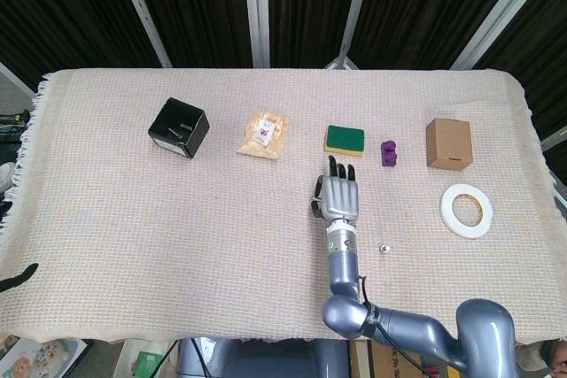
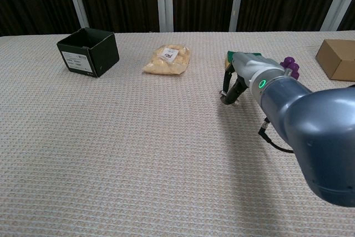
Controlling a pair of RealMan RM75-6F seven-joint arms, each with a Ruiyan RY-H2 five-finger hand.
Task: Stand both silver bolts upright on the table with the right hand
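Note:
My right hand hovers palm down over the middle of the table, just short of the green sponge; in the chest view this hand has its fingers curled downward. A small grey piece, apparently one silver bolt, shows pinched at the fingertips just above the cloth. The other silver bolt is a tiny bright spot on the cloth, to the right of my forearm; whether it stands upright is too small to tell. Only a dark tip of my left hand shows at the left edge.
Along the far side lie a black open box, a bag of snacks, a green sponge, a purple block and a cardboard box. A white tape roll lies at the right.

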